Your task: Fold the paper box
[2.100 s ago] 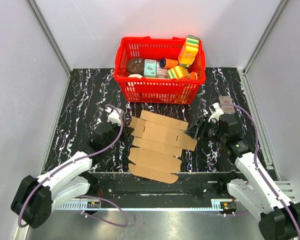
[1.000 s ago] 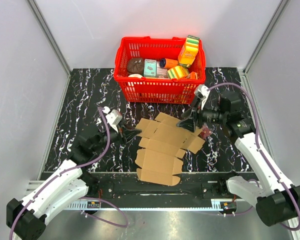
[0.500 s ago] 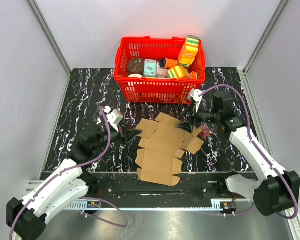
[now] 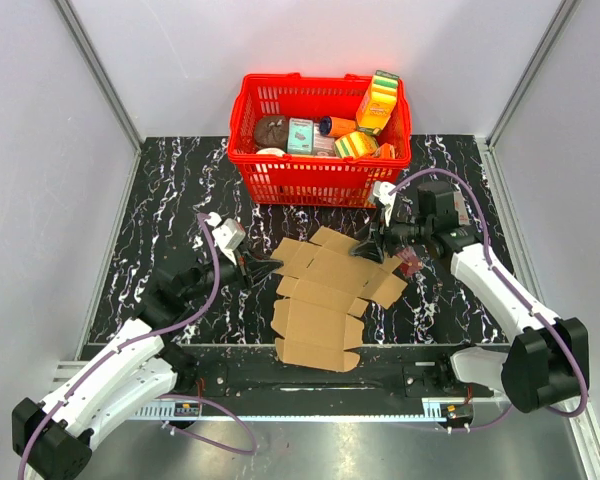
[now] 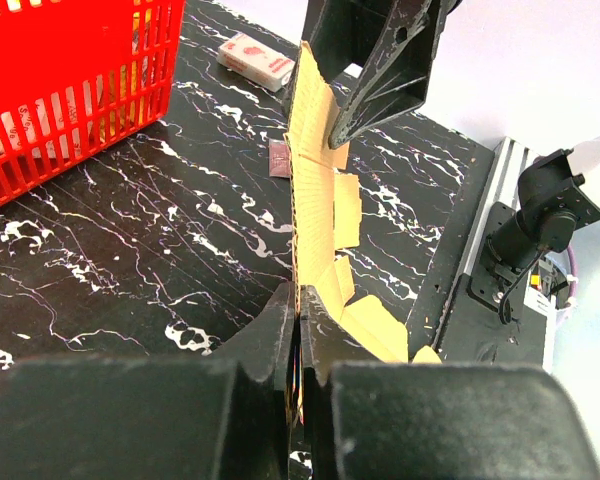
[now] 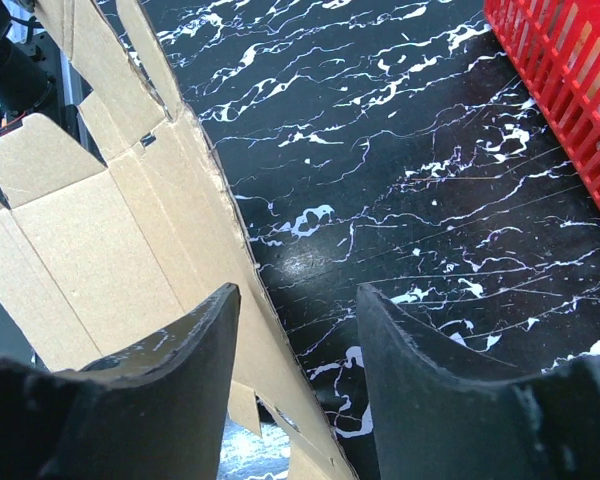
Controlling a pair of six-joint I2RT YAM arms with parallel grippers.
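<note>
Two claws flank the unfolded paper box (image 4: 323,292). Left claw (image 4: 250,268) clamps one edge, likely anchoring the sheet; right claw (image 6: 298,300) straddles the opposite edge, jaws apart.

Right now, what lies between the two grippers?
The paper box: the left gripper is shut on one edge, and the sheet stretches across to the open right gripper, whose fingers straddle the opposite edge. The left wrist view shows it best.

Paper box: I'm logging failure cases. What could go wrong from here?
The left fingers pinch only a thin edge of the paper box, so it may slip or crease. The right fingers stand open astride the opposite edge; closing badly could bend a flap wrongly. The red packet nearby might get knocked.
</note>
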